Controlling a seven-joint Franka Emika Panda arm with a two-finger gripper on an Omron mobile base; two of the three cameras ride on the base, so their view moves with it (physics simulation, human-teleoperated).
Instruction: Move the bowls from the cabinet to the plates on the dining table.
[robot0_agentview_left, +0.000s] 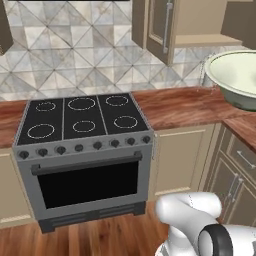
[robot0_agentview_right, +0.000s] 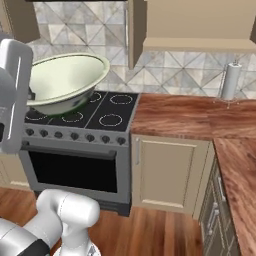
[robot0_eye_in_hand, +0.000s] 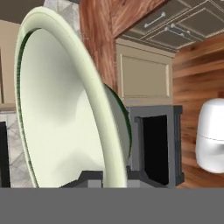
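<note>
My hand (robot0_eye_in_hand: 105, 177) is pinched on the pale green bowl's (robot0_eye_in_hand: 65, 109) rim, bowl carried high above the stove (robot0_agentview_left: 82, 125), plates unsighted.

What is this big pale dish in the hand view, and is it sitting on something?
Observer: It's the pale green-white bowl. The gripper holds it up in the air, resting on nothing.
Operator: What's beyond it?
Observer: A black stove with six burner rings, set in a wood counter.
Operator: Any cupboard nearby?
Observer: Yes, the wall cabinet above that counter stands open.
</note>
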